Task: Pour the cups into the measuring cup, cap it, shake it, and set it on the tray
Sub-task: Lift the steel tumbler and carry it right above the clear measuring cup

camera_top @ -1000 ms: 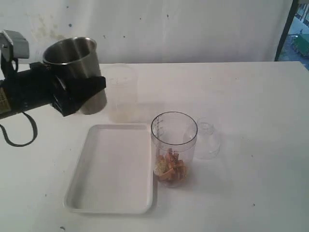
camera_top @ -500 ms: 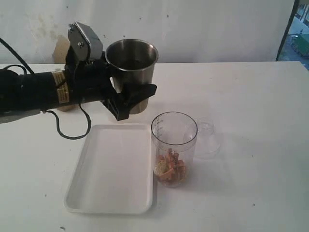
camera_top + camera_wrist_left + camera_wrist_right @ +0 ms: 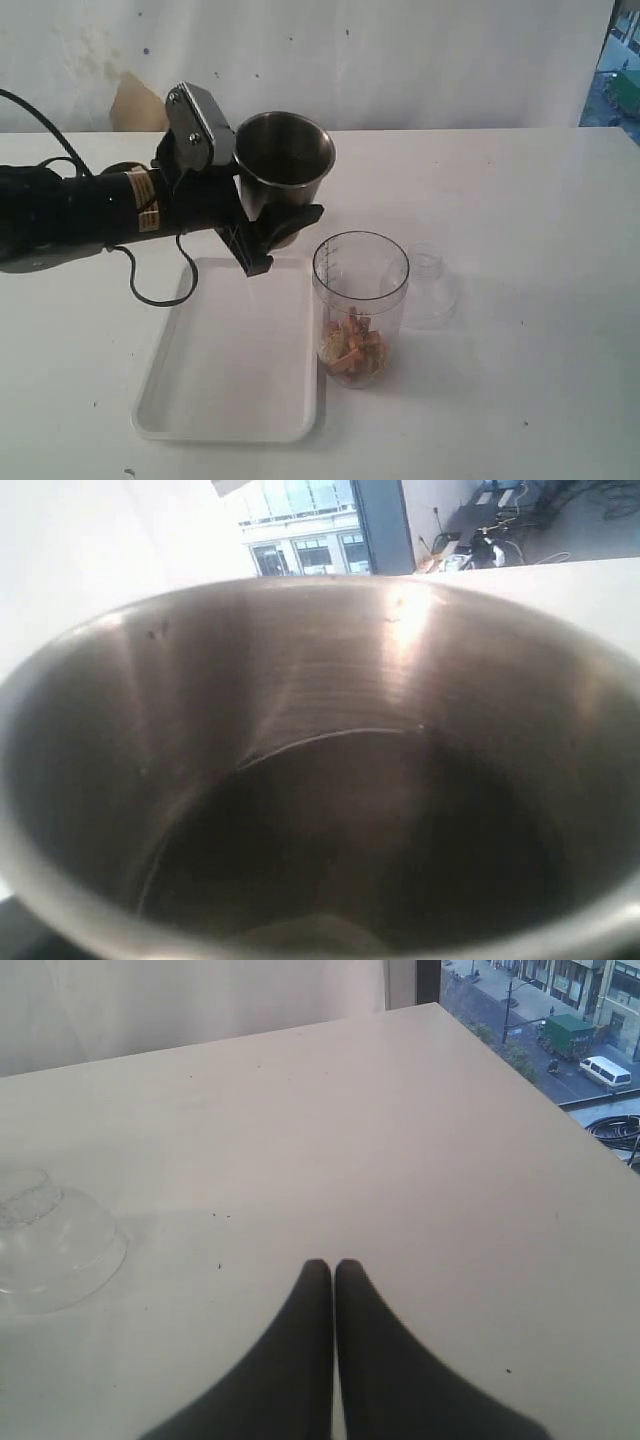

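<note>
Left of the measuring cup (image 3: 360, 290), the left gripper (image 3: 272, 228) clasps the raised brushed-steel tumbler (image 3: 285, 165), the dome cap (image 3: 428, 290) sits just right of it, and the right gripper's (image 3: 333, 1270) jaws are pressed together, empty.

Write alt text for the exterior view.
The left gripper holds a steel tumbler, mouth up, near the far edge of the white tray. Beside the tray stands a clear measuring cup with brown pieces inside, a clear dome cap on the table just past it.
</note>
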